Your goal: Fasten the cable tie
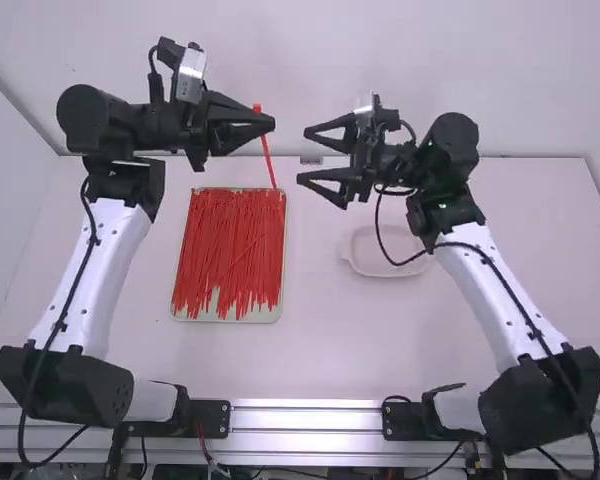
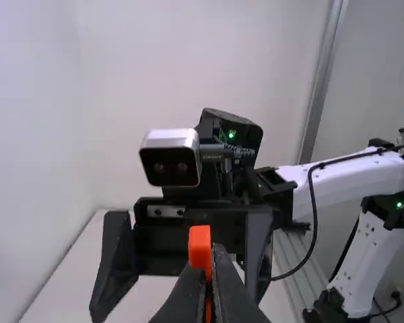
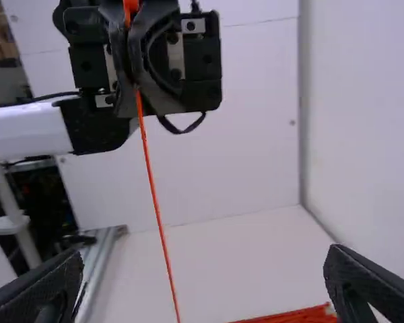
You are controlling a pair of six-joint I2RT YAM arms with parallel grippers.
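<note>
Clear air lies between the clamped black left gripper (image 1: 270,123) and the spread black right gripper (image 1: 305,155), edged by a hanging thin red plastic cable tie (image 1: 268,160). Below, a flat tray of red ties (image 1: 225,319) and a shallow white dish (image 1: 365,268) flank a bare strip of white table (image 1: 315,290).

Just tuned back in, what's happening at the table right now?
The left claw is shut on one red cable tie near its head. It holds the tie up in the air, with the tail hanging down toward the tray of loose ties. The right claw is open and raised opposite it, touching nothing. The tie is not yet looped.
</note>
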